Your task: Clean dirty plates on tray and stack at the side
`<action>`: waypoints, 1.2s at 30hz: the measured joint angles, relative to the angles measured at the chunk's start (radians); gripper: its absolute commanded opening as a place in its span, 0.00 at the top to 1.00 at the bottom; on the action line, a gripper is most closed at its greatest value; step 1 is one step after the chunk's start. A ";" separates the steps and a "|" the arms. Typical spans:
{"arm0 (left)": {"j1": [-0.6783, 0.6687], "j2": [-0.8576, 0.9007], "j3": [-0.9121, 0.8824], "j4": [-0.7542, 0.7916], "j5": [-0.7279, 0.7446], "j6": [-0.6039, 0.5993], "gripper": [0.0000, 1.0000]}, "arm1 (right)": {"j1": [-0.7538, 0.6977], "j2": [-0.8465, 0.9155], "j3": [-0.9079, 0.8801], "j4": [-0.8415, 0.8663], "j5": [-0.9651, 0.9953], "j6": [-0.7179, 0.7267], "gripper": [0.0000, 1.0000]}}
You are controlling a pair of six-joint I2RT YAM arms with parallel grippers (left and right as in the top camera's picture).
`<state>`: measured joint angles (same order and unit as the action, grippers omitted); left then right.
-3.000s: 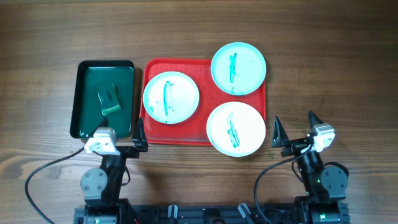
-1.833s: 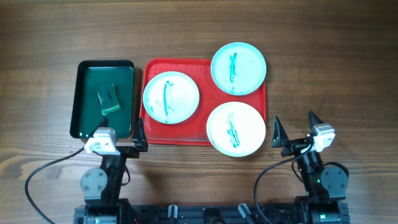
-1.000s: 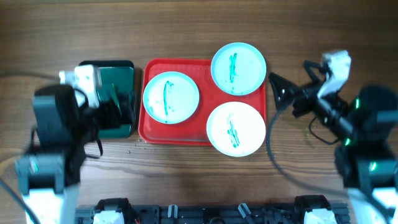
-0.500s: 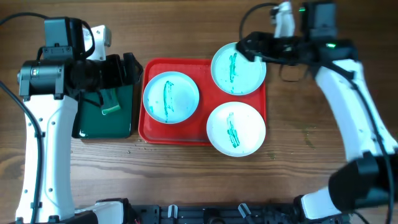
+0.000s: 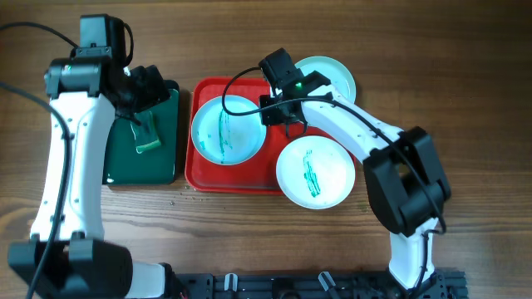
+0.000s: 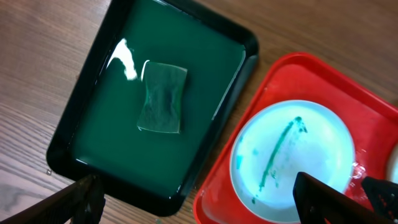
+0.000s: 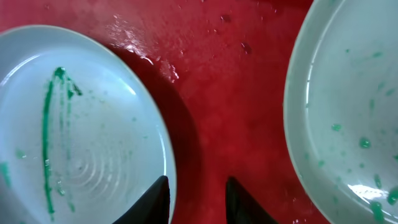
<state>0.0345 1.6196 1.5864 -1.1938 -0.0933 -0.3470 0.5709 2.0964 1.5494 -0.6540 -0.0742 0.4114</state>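
Three dirty plates with green streaks lie on or overlapping the red tray (image 5: 204, 178): a left plate (image 5: 224, 131), a front-right plate (image 5: 316, 172), and a back-right plate (image 5: 337, 73) partly hidden by my right arm. My right gripper (image 5: 278, 115) (image 7: 198, 200) is low at the left plate's (image 7: 74, 124) right rim. Its jaws are narrowed, with one finger over the rim and the other over bare red tray (image 7: 217, 93). A gap still shows between them. My left gripper (image 5: 148, 87) (image 6: 202, 202) hangs wide open and empty above the dark green tray (image 5: 125, 170), which holds a green sponge (image 5: 148, 137) (image 6: 163, 96).
A second plate (image 7: 348, 124) lies close to the right of my right fingers. The dark green tray (image 6: 205, 81) sits just left of the red tray (image 6: 323, 74). Bare wooden table (image 5: 465, 100) surrounds both trays.
My right arm has swung from the back-right plate down and left to the left plate's right rim, and its jaws have narrowed. My left arm stays over the green tray.
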 measured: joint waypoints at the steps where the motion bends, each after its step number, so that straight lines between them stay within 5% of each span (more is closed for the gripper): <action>1: 0.002 0.026 0.000 0.002 -0.006 -0.005 0.07 | 0.000 0.015 0.000 0.010 -0.006 0.000 0.70; 8: 0.005 0.124 0.000 0.022 -0.015 -0.007 0.09 | 0.000 0.038 0.000 0.066 -0.067 0.019 0.74; 17: 0.035 0.124 0.000 0.027 -0.015 0.039 0.16 | 0.002 0.089 0.001 0.053 -0.149 0.111 0.95; 21: 0.051 0.124 -0.013 0.033 -0.016 0.050 0.37 | 0.006 0.091 0.002 0.033 -0.161 0.143 0.96; 25: 0.051 0.133 -0.092 0.134 -0.015 0.041 0.69 | 0.006 0.091 0.004 0.031 -0.161 0.146 0.96; 27: 0.054 0.139 -0.171 0.219 -0.016 0.033 0.58 | 0.006 0.091 0.004 0.030 -0.161 0.146 0.96; 31: 0.091 0.158 -0.298 0.391 -0.040 0.010 0.69 | 0.006 0.091 0.004 0.031 -0.161 0.146 0.96; 36: 0.110 0.215 -0.407 0.544 -0.050 0.008 0.67 | 0.006 0.091 0.004 0.031 -0.161 0.148 0.96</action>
<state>0.1444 1.8347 1.1797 -0.6502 -0.1429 -0.3393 0.5774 2.1872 1.5532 -0.6235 -0.2352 0.5591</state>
